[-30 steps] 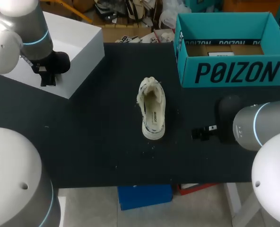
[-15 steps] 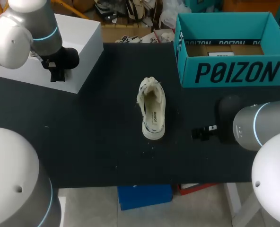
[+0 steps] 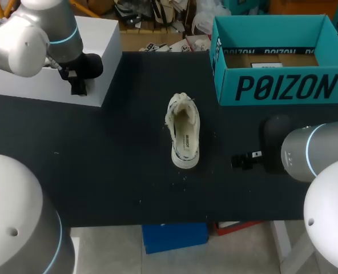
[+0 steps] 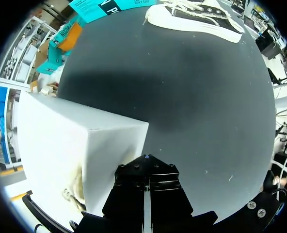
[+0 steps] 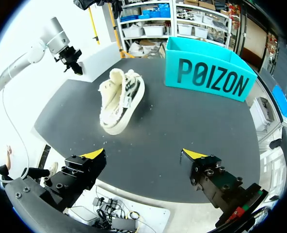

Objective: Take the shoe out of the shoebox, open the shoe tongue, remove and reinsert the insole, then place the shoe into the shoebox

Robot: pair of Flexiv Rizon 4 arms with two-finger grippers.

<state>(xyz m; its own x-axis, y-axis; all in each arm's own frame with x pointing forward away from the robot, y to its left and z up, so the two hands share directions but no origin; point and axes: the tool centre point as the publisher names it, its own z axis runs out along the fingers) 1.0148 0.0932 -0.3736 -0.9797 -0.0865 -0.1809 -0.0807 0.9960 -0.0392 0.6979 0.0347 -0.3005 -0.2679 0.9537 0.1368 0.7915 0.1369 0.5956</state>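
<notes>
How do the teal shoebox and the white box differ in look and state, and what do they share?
The teal shoebox carries large black lettering; the white box is plain. The teal shoebox is open on top; the white box is open on top too. The teal shoebox stands far right, the white box far left. Both are rectangular, on the black table, the shoe lying between them.

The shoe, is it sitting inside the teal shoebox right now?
No, the shoe lies on the black table, out in the open and apart from the shoebox.
</notes>
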